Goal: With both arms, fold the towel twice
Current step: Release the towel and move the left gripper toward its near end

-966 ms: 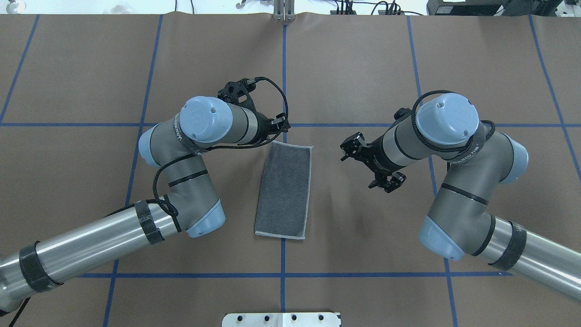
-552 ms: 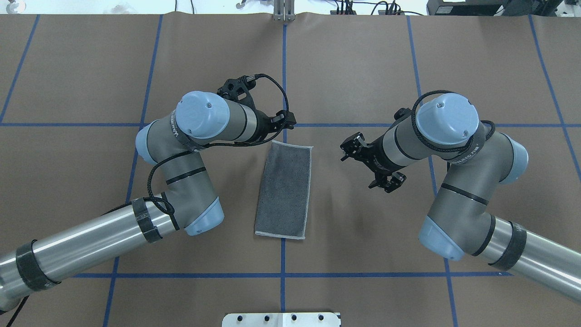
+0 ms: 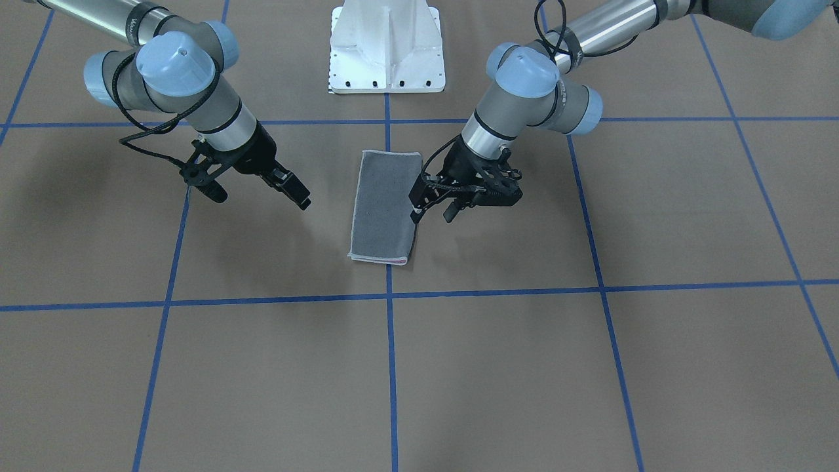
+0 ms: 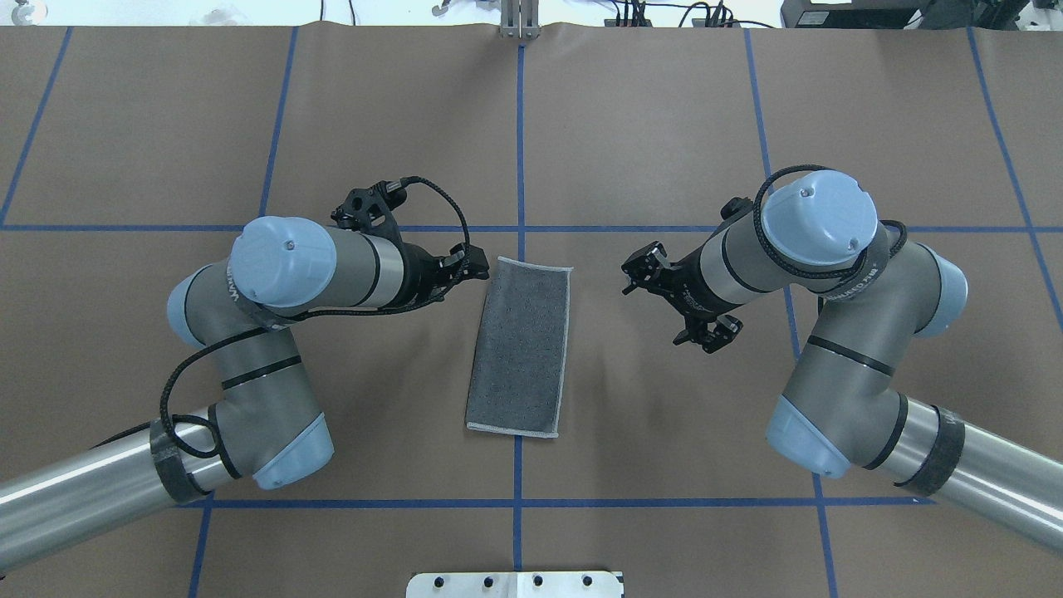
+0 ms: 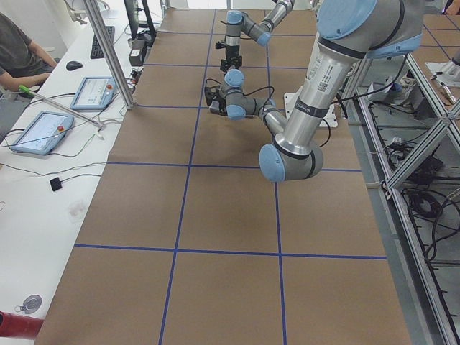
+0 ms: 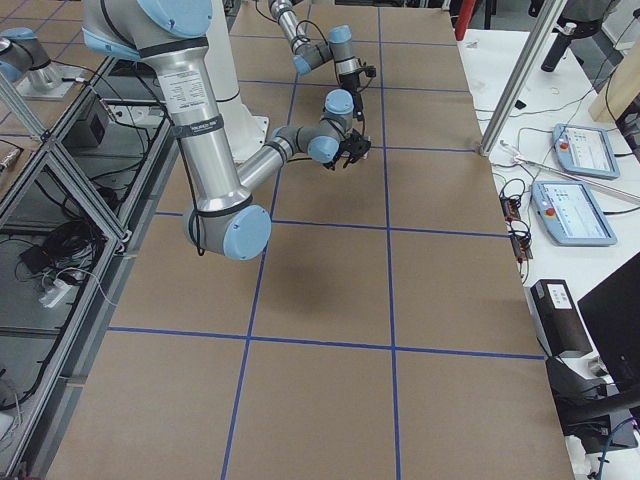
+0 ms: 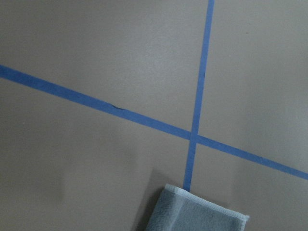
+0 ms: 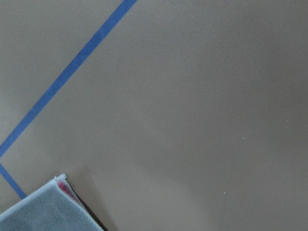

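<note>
The towel (image 4: 519,349), folded once with its grey face up, lies flat astride the centre blue tape line (image 4: 520,124) on the brown table (image 4: 664,124). From overhead we see only grey; the front-facing view adds a pink sliver along its far end. The left gripper (image 4: 473,264) hangs just beside the towel's far left corner. The right gripper (image 4: 633,272) stands apart to the towel's right. Both look open and grip nothing.

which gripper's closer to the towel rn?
Left. The left gripper is right beside the far corner of the towel on the robot's left side. The right gripper is off the towel's opposite long edge, with a clear gap.
</note>
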